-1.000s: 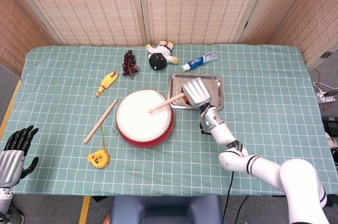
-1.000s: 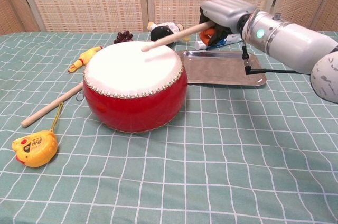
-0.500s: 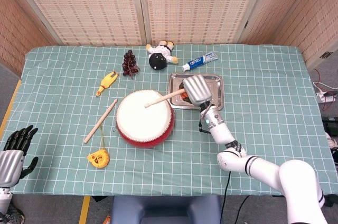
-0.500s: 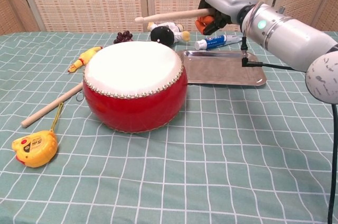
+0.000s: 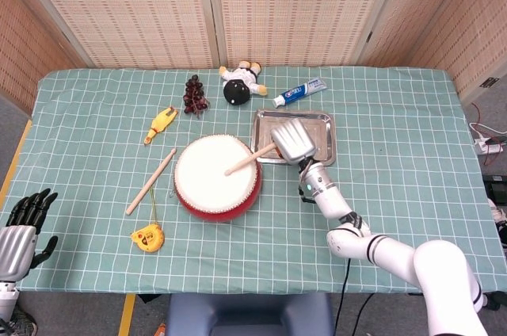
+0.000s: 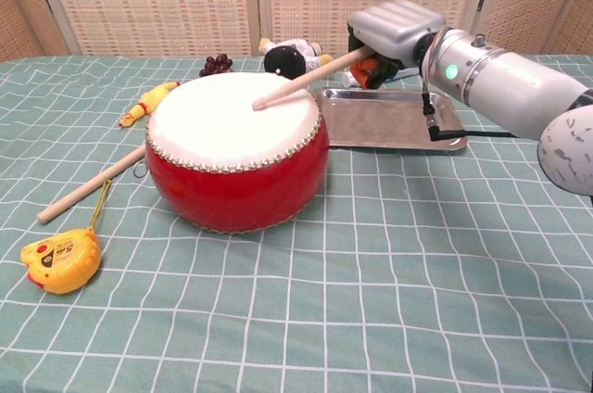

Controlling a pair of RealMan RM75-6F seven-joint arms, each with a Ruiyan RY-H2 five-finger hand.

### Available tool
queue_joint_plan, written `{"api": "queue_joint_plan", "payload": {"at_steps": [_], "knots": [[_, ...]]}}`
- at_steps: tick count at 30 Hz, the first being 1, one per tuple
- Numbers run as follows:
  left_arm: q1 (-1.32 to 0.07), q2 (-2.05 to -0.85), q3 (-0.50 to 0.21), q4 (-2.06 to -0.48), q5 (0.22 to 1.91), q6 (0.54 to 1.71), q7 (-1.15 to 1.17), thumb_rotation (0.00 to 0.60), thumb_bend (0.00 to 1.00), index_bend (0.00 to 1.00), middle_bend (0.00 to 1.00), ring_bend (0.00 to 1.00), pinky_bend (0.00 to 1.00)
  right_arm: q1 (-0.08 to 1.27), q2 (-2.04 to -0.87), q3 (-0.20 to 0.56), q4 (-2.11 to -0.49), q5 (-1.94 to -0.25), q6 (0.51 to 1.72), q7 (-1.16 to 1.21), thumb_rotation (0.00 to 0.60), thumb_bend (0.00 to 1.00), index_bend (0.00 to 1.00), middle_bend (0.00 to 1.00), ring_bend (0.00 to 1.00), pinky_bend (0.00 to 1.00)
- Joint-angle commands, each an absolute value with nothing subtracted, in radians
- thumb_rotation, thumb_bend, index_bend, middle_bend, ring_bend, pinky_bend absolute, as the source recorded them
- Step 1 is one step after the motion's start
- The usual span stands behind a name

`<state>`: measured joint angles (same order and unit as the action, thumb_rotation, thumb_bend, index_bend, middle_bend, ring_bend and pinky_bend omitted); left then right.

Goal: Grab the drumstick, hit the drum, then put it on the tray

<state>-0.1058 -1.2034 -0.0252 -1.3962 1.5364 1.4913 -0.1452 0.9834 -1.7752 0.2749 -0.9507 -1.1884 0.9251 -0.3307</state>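
Head view: right hand [image 5: 291, 141] gripping drumstick [image 5: 242, 165], tip lying on white drum [image 5: 216, 175] skin. Left hand [image 5: 24, 221] held above table's left edge, fingers spread, holding nothing.

Chest view: drumstick [image 6: 301, 76] tip touching drum [image 6: 236, 147] head. Striking appears underway; steel tray [image 6: 394, 120] waiting just beside, placement not yet done.
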Motion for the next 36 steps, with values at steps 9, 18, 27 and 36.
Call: {"api": "queue_joint_plan", "payload": {"at_steps": [9, 18, 27, 36], "knots": [[-0.111, -1.205, -0.026, -1.398, 1.54, 1.488, -0.141, 0.6, 0.35, 0.03, 0.0, 0.0, 0.02, 0.969, -1.784, 0.307, -0.929, -1.233, 0.975, -0.122, 0.6, 0.61, 1.0, 1.0, 1.0, 1.0], [-0.109, -1.205, -0.024, -1.398, 1.533, 1.483, -0.139, 0.6, 0.35, 0.03, 0.0, 0.0, 0.02, 0.986, -1.792, 0.249, -0.901, -1.224, 0.905, -0.341, 0.6, 0.61, 1.0, 1.0, 1.0, 1.0], [-0.111, -1.207, -0.027, -1.392, 1.533, 1.485, -0.142, 0.6, 0.35, 0.03, 0.0, 0.0, 0.02, 0.953, -1.784, 0.35, -0.931, -1.214, 1.013, -0.094, 0.6, 0.61, 1.0, 1.0, 1.0, 1.0], [-0.116, -1.205, -0.027, -1.407, 1.54, 1.484, -0.127, 0.6, 0.35, 0.03, 0.0, 0.0, 0.02, 0.913, -1.764, 0.379, -0.861, -1.017, 0.823, -0.125, 0.6, 0.61, 1.0, 1.0, 1.0, 1.0]]}}
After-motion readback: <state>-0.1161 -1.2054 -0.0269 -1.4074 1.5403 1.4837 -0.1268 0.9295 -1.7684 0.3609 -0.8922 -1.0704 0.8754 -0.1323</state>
